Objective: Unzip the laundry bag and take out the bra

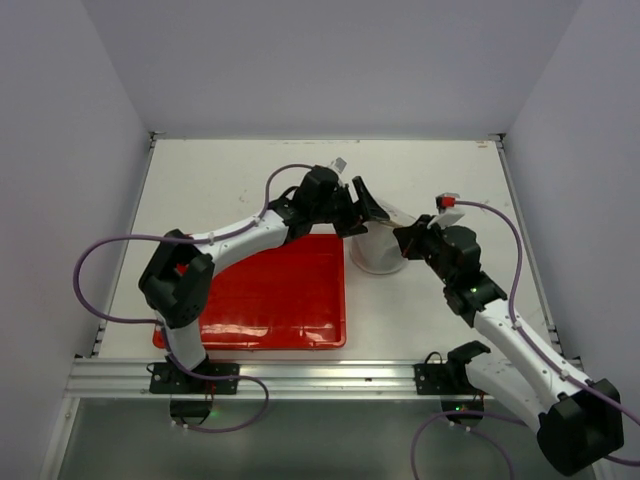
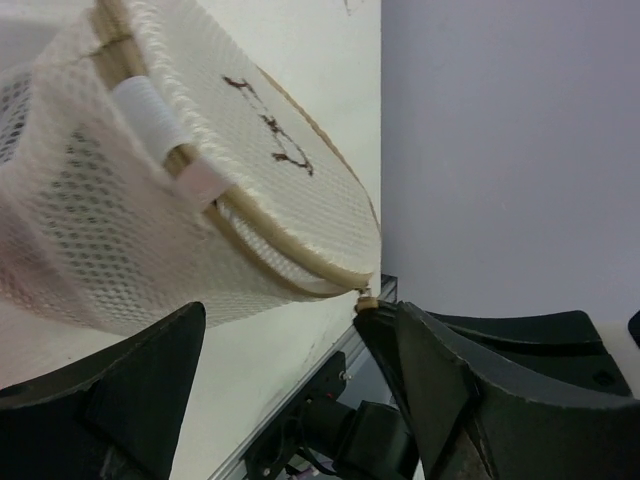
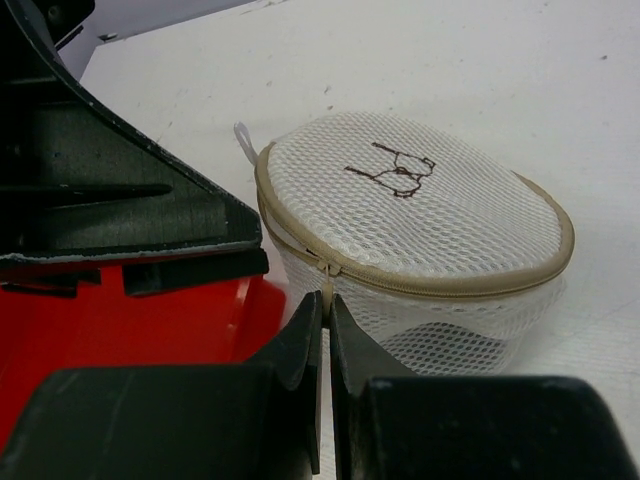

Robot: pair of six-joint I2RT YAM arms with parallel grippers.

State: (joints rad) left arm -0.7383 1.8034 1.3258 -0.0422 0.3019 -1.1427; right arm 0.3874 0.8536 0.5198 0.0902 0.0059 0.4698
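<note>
**A:** While the laundry bag [image 1: 378, 255] sits on the desk [image 1: 230, 180], just off the far right corner of the red tray [image 1: 270, 290], both arms crowd in on it!

**B:** They do. The left jaws hang over that same tray corner, spread well apart, with nothing between them. From the left wrist the mesh wall and beige rim fill the view just beyond the tips.

**A:** And the right jaws?

**B:** Pressed together, on the side of the bag away from the tray. Their tips sit right under the zipper pull [image 3: 325, 285]. Whether they pinch the tab, I can't tell.

**A:** How does the zip look?

**B:** Along the side the right wrist sees, it runs closed around the rim. The lid is on, with the little dark mark [image 3: 395, 170] stitched on top and a white loop [image 3: 243, 140] at the rim on the tray side.

**A:** Any sign of the bra [image 3: 440, 348]?

**B:** Only a dark mass low inside the bag, dim through the mesh.
</note>
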